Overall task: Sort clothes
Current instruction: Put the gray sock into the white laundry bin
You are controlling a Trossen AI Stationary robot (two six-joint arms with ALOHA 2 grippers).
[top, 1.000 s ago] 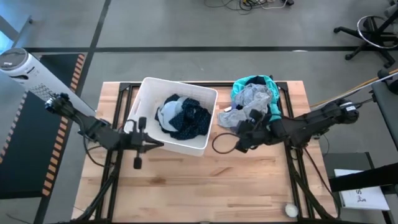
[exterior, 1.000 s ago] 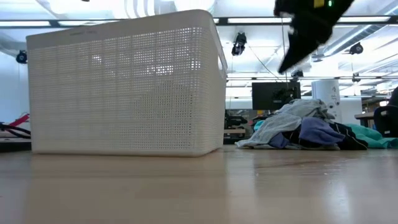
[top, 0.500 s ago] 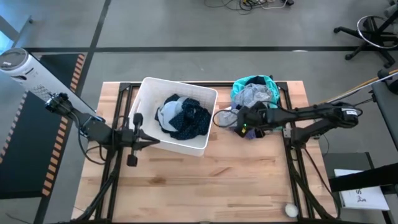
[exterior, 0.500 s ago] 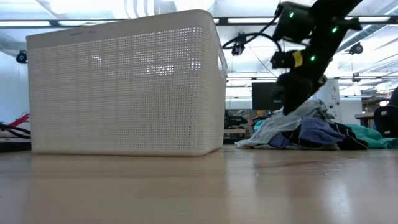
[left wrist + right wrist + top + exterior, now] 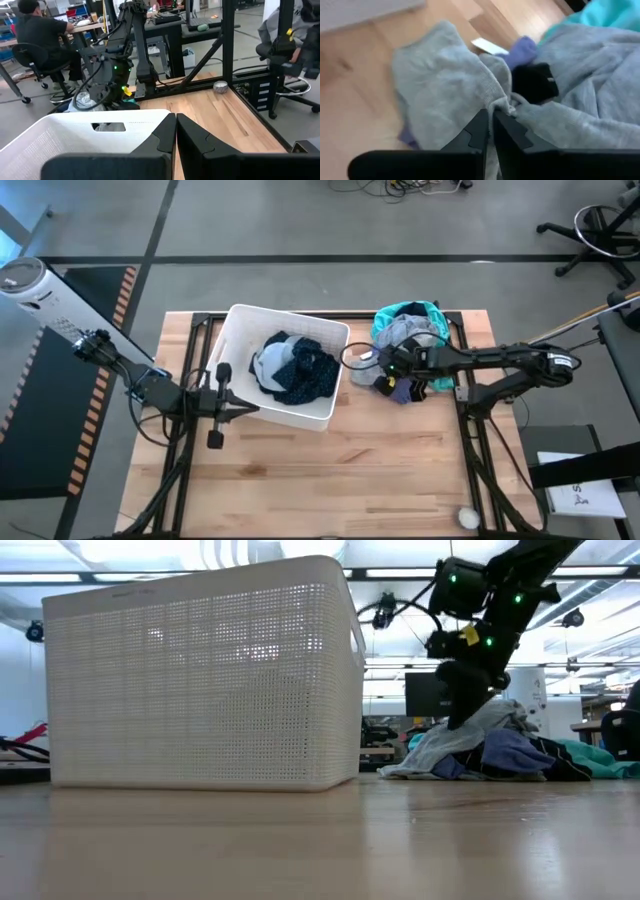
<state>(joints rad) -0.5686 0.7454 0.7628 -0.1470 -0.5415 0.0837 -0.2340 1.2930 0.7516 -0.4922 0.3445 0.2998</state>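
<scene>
- Nearest you on the pale wooden plank table (image 5: pixel 330 470), a small round whitish object (image 5: pixel 466 519) sits at about 5 o'clock, well apart from everything else.
- Your left gripper (image 5: pixel 214 409) waits at about 9 o'clock, just beside the outer wall of the white perforated rectangular plastic bin (image 5: pixel 236 330); in its wrist view its two dark fingers (image 5: pixel 196 137) lie pressed together on nothing.
- Inside the bin you have a crumpled dark navy garment with fine pale dots (image 5: pixel 308 370), with a paler grey-white fabric (image 5: pixel 270 364) bunched beside it toward 9 o'clock.
- At about 2 o'clock your right gripper (image 5: pixel 385 363) is down on the soft heap of clothes, at the heap's edge facing the bin.
- In the right wrist view its dark fingers (image 5: pixel 506 132) are pinched together on a ridge of the grey knit sweatshirt-like garment (image 5: pixel 440 95), whose ribbed hem folds right at the tips.
- Just beyond those tips you see a small black fabric piece (image 5: pixel 534 80) and a small lavender piece (image 5: pixel 522 50) touching the grey cloth.
- A smooth teal garment (image 5: pixel 408 311) lies at the far side of the heap, toward 1 o'clock.
- From table height, the bin's mesh wall (image 5: pixel 200 680) blocks your view of its contents.
- Beyond the table a seated person in dark clothing (image 5: pixel 42 37) shows in the left wrist view.
</scene>
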